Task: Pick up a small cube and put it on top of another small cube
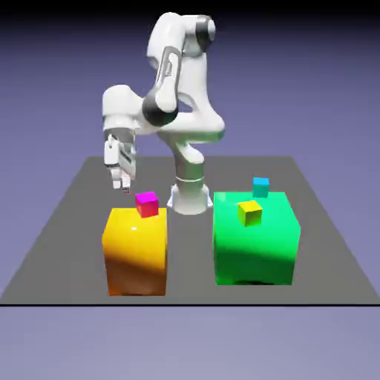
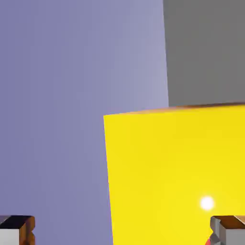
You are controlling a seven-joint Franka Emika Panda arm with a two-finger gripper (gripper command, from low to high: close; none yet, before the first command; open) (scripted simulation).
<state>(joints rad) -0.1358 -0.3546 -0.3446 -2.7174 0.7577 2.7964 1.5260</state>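
Observation:
The small cube (image 1: 147, 203), tiny and magenta-pink, sits on the far edge of the big yellow block's (image 1: 135, 249) top. My gripper (image 1: 120, 184) hangs open just above and toward the exterior view's left of it, holding nothing. In the hand view the yellow block (image 2: 177, 177) fills the lower right. The two grey fingertips (image 2: 16, 229) stand far apart at the bottom corners, around my gripper (image 2: 122, 234). A sliver of pink shows by the right tip at the bottom edge. A small yellow cube (image 1: 250, 213) and a small cyan cube (image 1: 260, 187) rest on the big green block (image 1: 256, 241).
Both big blocks stand side by side on the dark grey table (image 1: 67, 223), with a gap between them. The robot's base (image 1: 189, 197) rises just behind that gap. In the hand view the table (image 2: 206, 48) shows beyond the yellow block.

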